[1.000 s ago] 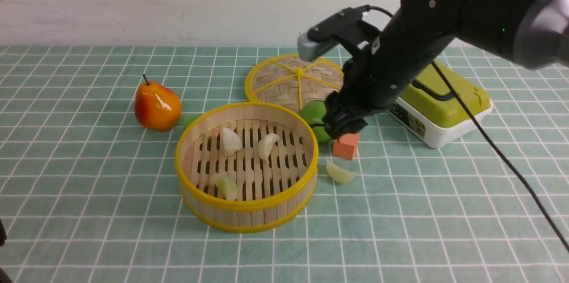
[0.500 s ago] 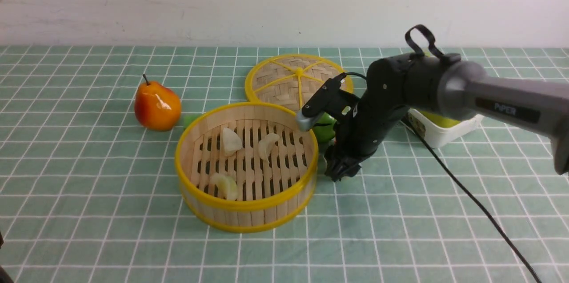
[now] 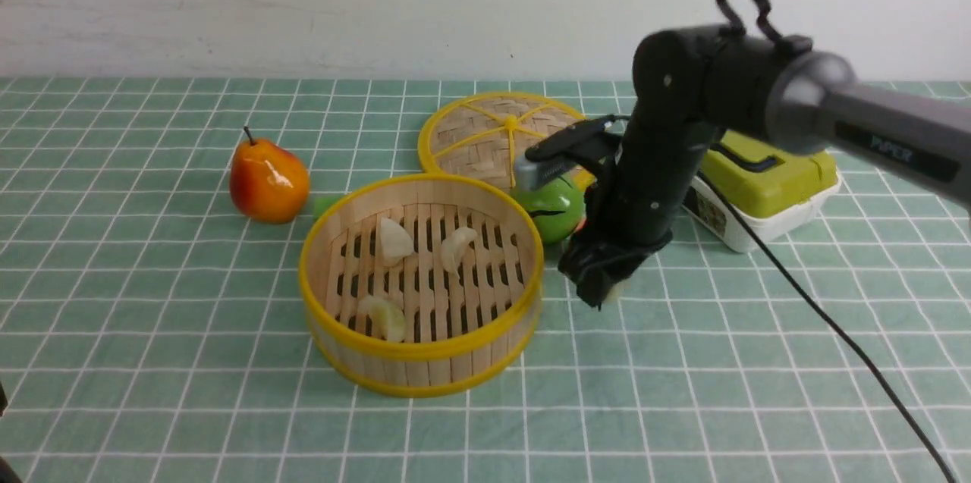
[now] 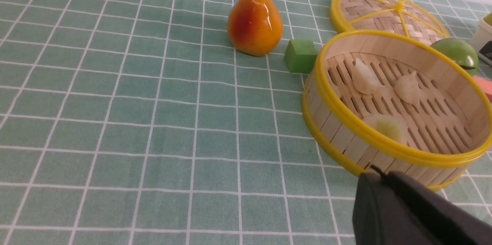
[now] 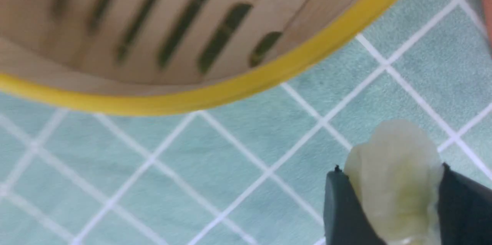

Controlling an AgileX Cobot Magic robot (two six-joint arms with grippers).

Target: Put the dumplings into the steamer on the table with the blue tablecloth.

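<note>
The round bamboo steamer (image 3: 421, 350) stands mid-table on the blue tablecloth (image 3: 152, 301). Three dumplings lie on its slatted floor: two at the back (image 3: 394, 240) (image 3: 457, 246) and one at the front left (image 3: 384, 314). Just right of the steamer, my right gripper (image 3: 603, 290) points down, low over the cloth. In the right wrist view it (image 5: 391, 172) is shut on a pale yellowish dumpling (image 5: 388, 149), beside the steamer's yellow rim (image 5: 246, 83). My left gripper (image 4: 378, 175) is shut and empty, held up away from the steamer.
An orange pear (image 3: 267, 180) and a small green block (image 3: 325, 204) sit left of the steamer. Behind it lie the woven lid (image 3: 485, 138) and a green apple (image 3: 554, 206). A white box with a green lid (image 3: 766, 187) is at the right. A black cable (image 3: 834, 324) trails over the cloth.
My right arm came down onto the dumpling lying right of the steamer. Its jaws closed on it, and it now holds the dumpling slightly higher. The left gripper stayed put.
</note>
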